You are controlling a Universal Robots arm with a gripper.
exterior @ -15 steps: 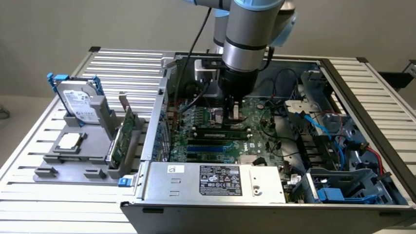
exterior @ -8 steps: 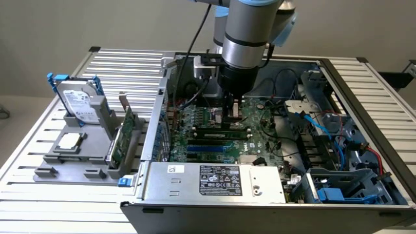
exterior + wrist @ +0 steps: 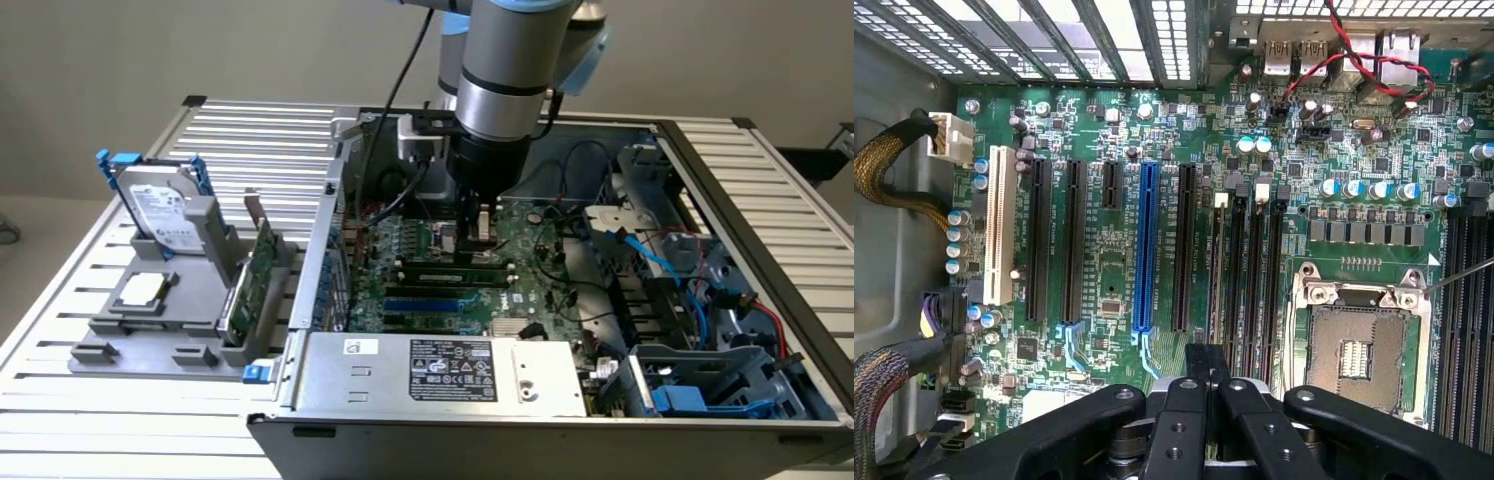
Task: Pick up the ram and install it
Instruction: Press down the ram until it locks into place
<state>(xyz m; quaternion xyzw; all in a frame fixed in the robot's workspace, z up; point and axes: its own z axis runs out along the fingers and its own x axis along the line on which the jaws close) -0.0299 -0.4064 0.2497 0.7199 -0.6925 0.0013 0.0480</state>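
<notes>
Computer case lay open on the slatted table as we looked down on its green motherboard, where the arm's gripper stood upright over the memory slots. We saw the fingers clenched together, their tips down at the ram, which lay lengthwise in a slot just beneath them. Beside the case, on the exterior view's left, a grey holder kept a hard drive and an expansion card.

labels present, "DELL" legible on the motherboard
</notes>
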